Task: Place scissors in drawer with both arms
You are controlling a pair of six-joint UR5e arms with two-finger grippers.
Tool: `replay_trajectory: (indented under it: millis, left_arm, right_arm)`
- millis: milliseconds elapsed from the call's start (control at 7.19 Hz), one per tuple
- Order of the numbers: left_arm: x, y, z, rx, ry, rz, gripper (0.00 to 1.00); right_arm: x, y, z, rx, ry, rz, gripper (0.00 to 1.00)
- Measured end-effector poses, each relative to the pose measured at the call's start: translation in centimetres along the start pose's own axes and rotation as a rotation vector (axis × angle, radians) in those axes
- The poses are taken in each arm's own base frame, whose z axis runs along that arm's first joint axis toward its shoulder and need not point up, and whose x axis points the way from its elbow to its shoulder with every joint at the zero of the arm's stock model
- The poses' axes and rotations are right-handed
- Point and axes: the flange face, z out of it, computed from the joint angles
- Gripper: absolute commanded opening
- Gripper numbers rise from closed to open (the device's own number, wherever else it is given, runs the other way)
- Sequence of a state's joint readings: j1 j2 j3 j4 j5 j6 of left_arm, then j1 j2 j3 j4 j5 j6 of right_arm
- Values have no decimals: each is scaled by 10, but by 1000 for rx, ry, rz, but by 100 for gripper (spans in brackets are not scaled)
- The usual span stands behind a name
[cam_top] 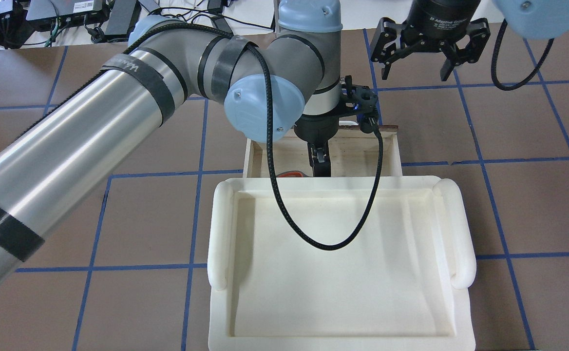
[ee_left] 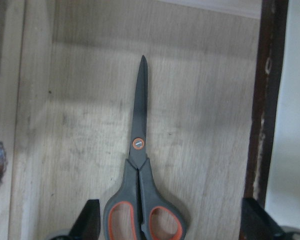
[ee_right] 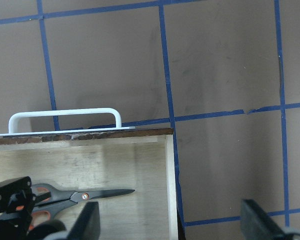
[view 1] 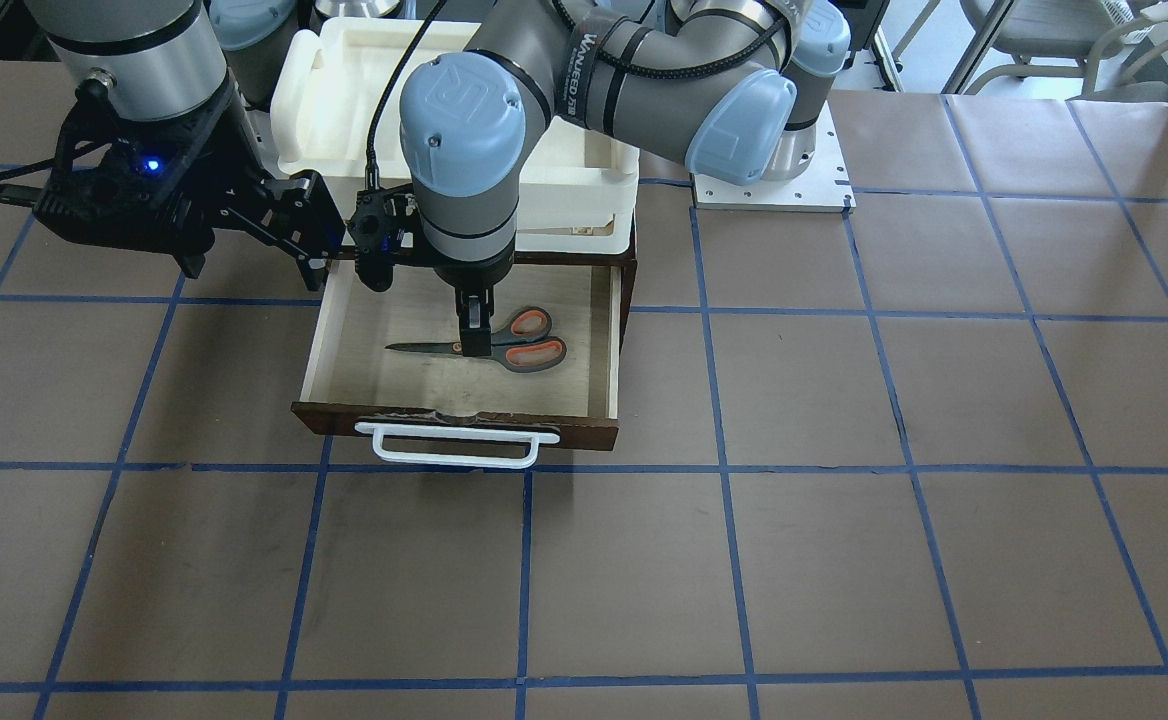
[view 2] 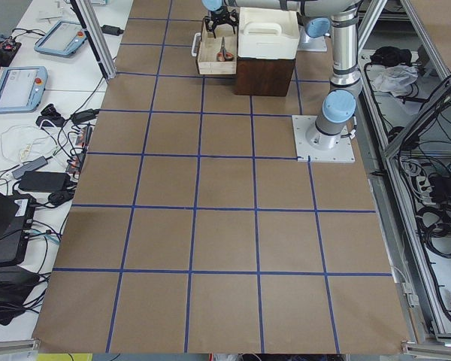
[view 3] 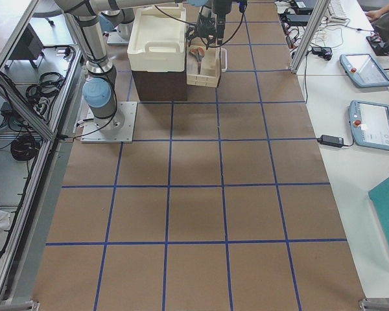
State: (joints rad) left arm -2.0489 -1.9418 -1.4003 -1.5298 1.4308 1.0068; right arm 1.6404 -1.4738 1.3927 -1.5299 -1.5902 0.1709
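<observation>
The scissors lie flat on the pale floor of the open drawer, blades toward the robot's right. In the left wrist view the scissors sit between the two fingertips, which stand wide apart and clear of the handles. My left gripper is open, above the drawer, straight above the scissors. My right gripper is open and empty, hovering above the table beside the drawer's right wall. Its wrist view shows the scissors and the white bar handle.
A white foam tray sits on top of the dark brown cabinet behind the drawer. The left arm's black cable hangs over the tray. The table is brown paper with blue tape lines.
</observation>
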Motion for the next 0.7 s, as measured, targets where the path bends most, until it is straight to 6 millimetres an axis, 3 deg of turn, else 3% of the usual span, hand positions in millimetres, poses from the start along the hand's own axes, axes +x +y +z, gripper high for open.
replay_trajectory:
  millis: [417, 695]
  left_arm:
    - [5, 45, -55, -31, -105, -137, 100]
    - [0, 89, -98, 19, -166, -359, 100]
  right_arm:
    - [3, 1, 0, -10, 0, 6, 100]
    - [1, 5, -5, -5, -7, 0, 100]
